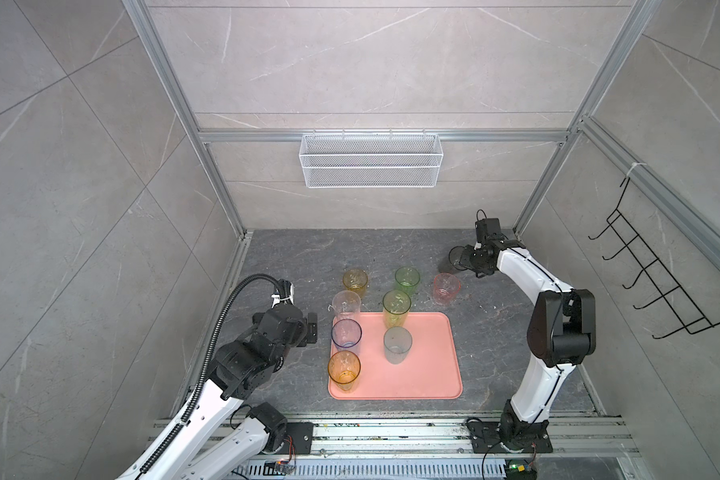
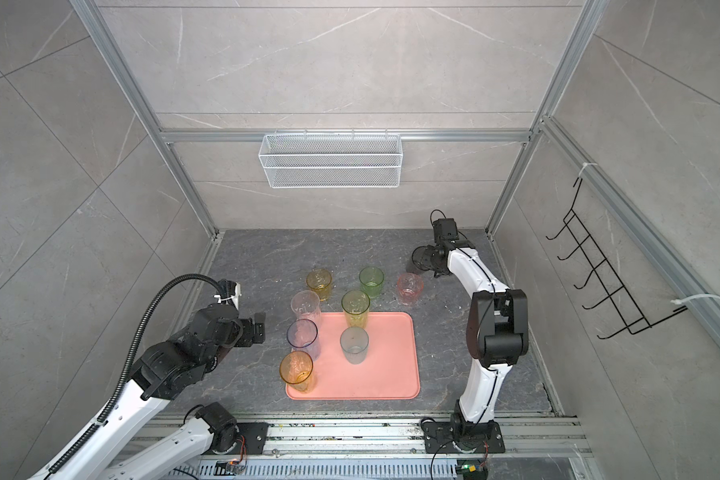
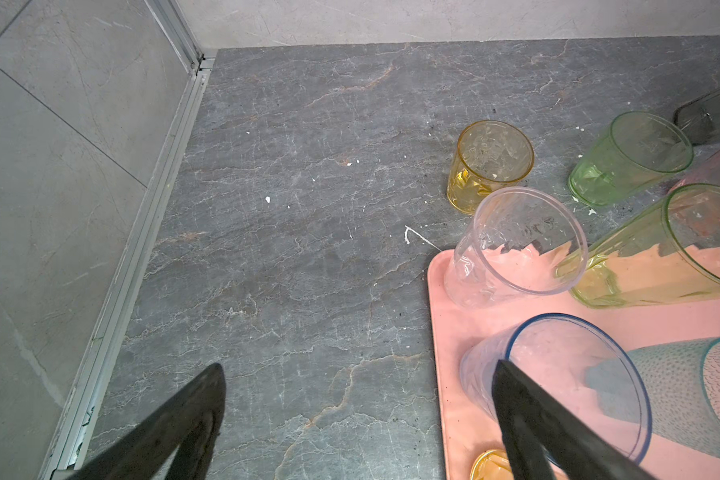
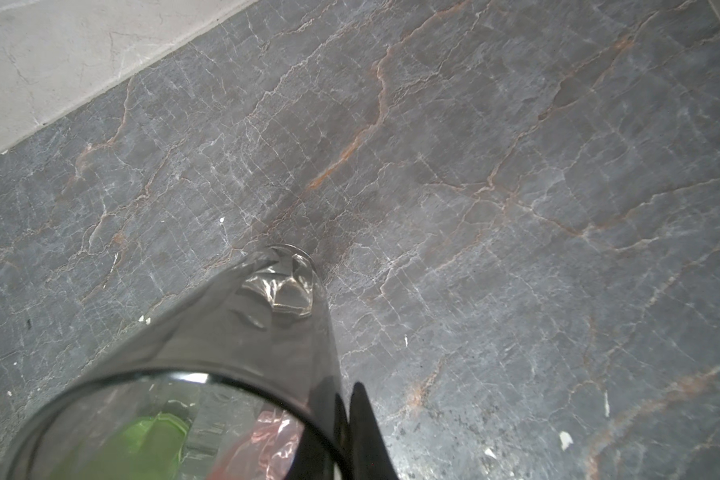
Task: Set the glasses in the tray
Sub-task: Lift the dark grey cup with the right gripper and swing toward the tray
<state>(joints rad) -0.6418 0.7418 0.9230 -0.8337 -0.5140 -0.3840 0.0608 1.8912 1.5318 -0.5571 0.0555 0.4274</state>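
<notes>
The salmon-pink tray (image 1: 429, 365) (image 2: 391, 365) lies at the middle front of the table. Several glasses stand along its left and back parts, among them a tall amber one (image 1: 344, 370), a blue-rimmed one (image 1: 346, 333) and a teal-grey one (image 1: 397, 344). A short amber glass (image 1: 355, 282), a short green one (image 1: 407, 280) and a pink one (image 1: 446, 288) stand on the table behind the tray. My right gripper (image 4: 348, 395) (image 1: 464, 259) is shut on the rim wall of the smoky black glass (image 4: 246, 332) (image 2: 420, 255) at the far right. My left gripper (image 3: 359, 365) (image 1: 312, 328) hangs open and empty beside the tray's left edge.
A white wire-mesh basket (image 1: 371, 162) hangs on the back wall above the table. A black wire hook rack (image 1: 649, 278) is fixed to the right wall. Aluminium frame posts stand at the table's back corners. Small white crumbs dot the dark stone tabletop (image 3: 292, 232).
</notes>
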